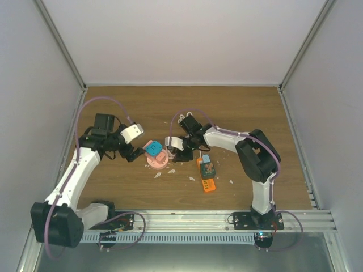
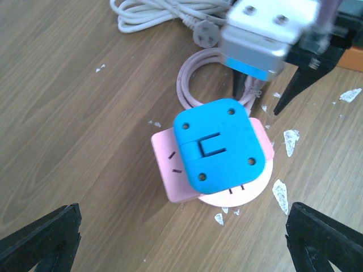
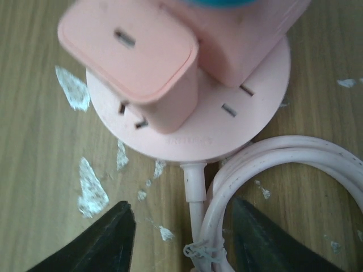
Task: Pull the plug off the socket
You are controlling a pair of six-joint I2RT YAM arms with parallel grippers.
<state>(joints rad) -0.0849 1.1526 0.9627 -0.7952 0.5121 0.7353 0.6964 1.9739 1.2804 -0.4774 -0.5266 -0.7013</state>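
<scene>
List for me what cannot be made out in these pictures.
- Pins of the blue plug: left wrist view, hidden under the plug's own body.
- The blue plug in the right wrist view: cut off by the top edge, only a sliver shows.
- Orange power strip: top view, partly hidden by the dark plug that sits on it.
- White cable: left wrist view, cut off by the top edge.

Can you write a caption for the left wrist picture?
Blue plug sits on the pink socket, open left gripper close by.
</scene>
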